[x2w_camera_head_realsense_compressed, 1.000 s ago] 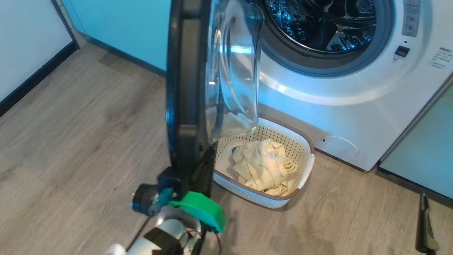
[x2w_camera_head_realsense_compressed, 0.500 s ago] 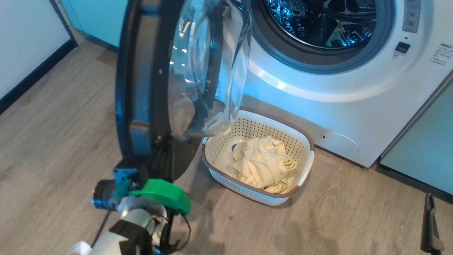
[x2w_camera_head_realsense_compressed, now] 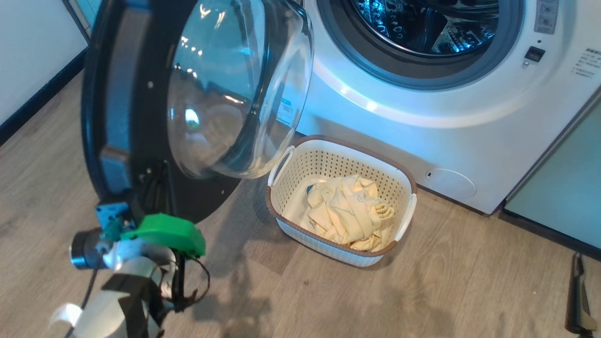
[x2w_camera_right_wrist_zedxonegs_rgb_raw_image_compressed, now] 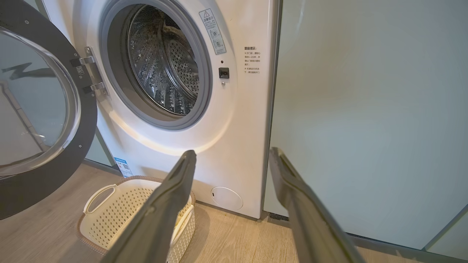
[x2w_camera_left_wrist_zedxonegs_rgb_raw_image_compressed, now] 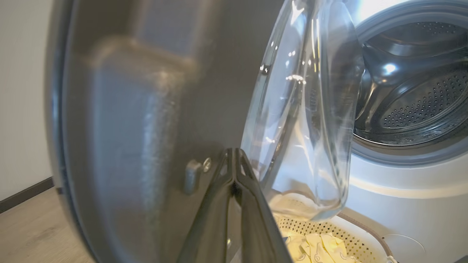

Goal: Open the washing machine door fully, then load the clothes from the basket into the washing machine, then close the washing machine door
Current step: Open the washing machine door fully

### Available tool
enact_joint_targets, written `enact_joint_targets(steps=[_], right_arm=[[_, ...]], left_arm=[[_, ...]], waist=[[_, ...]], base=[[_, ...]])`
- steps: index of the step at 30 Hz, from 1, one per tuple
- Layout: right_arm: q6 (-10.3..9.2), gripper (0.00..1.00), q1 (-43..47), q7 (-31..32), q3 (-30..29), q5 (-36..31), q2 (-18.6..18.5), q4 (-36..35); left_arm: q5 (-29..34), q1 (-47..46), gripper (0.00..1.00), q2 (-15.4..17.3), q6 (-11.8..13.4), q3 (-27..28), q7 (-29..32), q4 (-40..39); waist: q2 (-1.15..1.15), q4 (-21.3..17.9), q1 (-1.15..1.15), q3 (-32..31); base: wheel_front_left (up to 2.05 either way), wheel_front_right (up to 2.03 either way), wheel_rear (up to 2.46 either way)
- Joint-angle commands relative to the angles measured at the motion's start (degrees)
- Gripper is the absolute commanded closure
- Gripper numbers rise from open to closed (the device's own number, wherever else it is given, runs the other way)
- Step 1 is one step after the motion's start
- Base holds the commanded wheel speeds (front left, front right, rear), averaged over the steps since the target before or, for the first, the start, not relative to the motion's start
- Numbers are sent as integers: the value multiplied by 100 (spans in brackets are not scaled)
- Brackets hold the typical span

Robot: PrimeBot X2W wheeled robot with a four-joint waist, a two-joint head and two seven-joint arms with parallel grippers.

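Note:
The washing machine (x2w_camera_head_realsense_compressed: 422,141) stands with its steel drum mouth (x2w_camera_head_realsense_compressed: 422,28) uncovered. Its black washing machine door (x2w_camera_head_realsense_compressed: 117,117), with the clear glass bowl (x2w_camera_head_realsense_compressed: 235,84), hangs swung out to the left. My left gripper (x2w_camera_head_realsense_compressed: 157,180) is shut on nothing, its tips (x2w_camera_left_wrist_zedxonegs_rgb_raw_image_compressed: 234,151) resting against the door's inner face (x2w_camera_left_wrist_zedxonegs_rgb_raw_image_compressed: 146,109) near the lower edge. On the floor before the machine sits the basket (x2w_camera_head_realsense_compressed: 338,164), holding the pale yellow clothes (x2w_camera_head_realsense_compressed: 347,211). My right gripper (x2w_camera_right_wrist_zedxonegs_rgb_raw_image_compressed: 232,151) is open and empty, low at the right, facing the machine (x2w_camera_right_wrist_zedxonegs_rgb_raw_image_compressed: 234,109) above the basket (x2w_camera_right_wrist_zedxonegs_rgb_raw_image_compressed: 120,204).
Pale green cabinets (x2w_camera_right_wrist_zedxonegs_rgb_raw_image_compressed: 365,109) flank the machine on its right. A white wall with a dark skirting (x2w_camera_head_realsense_compressed: 37,94) runs along the left. Bare wooden floor (x2w_camera_head_realsense_compressed: 422,291) lies in front of the basket. One dark finger of my right gripper (x2w_camera_head_realsense_compressed: 578,291) shows at the lower right.
The door has swung further open to the left, and my shut left gripper has travelled left with it against its inner face. The basket now shows whole. The right gripper has stayed open.

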Motion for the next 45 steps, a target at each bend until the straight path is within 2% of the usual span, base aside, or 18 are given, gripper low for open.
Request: enact_joint_targets(steps=[1, 12, 28, 38, 45], right_arm=[[-16, 0, -224, -38, 79, -29, -105, -211], [-16, 0, -258, -38, 98, -49, -105, -218], [-16, 0, -246, -38, 109, -64, -105, -223], [-16, 0, -263, -38, 130, -48, -105, -207], [-16, 0, -271, -38, 114, -40, -105, -206]], left_arm=[[65, -370, 100, 246, 934, 336, -40, -91], [96, -832, 100, 348, 605, 863, -40, 710], [350, -1517, 100, 419, 266, 1297, -40, 1663], [532, -1583, 100, 312, 117, 1550, -40, 1811], [695, -1332, 100, 170, 71, 1743, -40, 1513]], waist=[[0, 3, 0, 15], [0, -6, 0, 97], [0, 39, 0, 180], [0, 14, 0, 178], [0, 1, 0, 179]], base=[[0, 0, 0], [0, 0, 0], [0, 0, 0], [0, 0, 0], [0, 0, 0]])
